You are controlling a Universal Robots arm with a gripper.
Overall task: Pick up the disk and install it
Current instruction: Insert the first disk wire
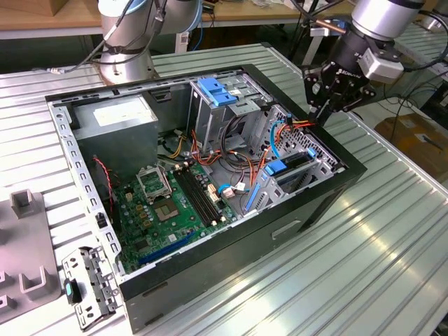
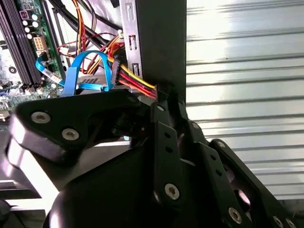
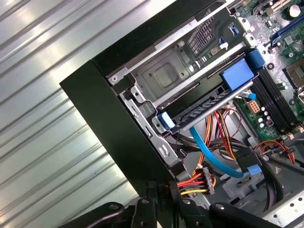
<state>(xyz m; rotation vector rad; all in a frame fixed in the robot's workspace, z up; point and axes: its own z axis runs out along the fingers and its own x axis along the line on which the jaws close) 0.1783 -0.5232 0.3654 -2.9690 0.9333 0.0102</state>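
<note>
A robotics lab: a robot arm [image 1: 381,21] over an opened computer case [image 1: 231,259] on a ribbed metal bench [image 1: 364,266].

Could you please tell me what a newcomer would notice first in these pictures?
The open computer case on the ribbed metal table, with its green motherboard, catches the eye first. Next comes the black hand, hanging over the case's corner at the exterior view's right, beside a bundle of red, yellow and orange wires. Nearby, the disk with blue rails sits in a metal cage.
</note>
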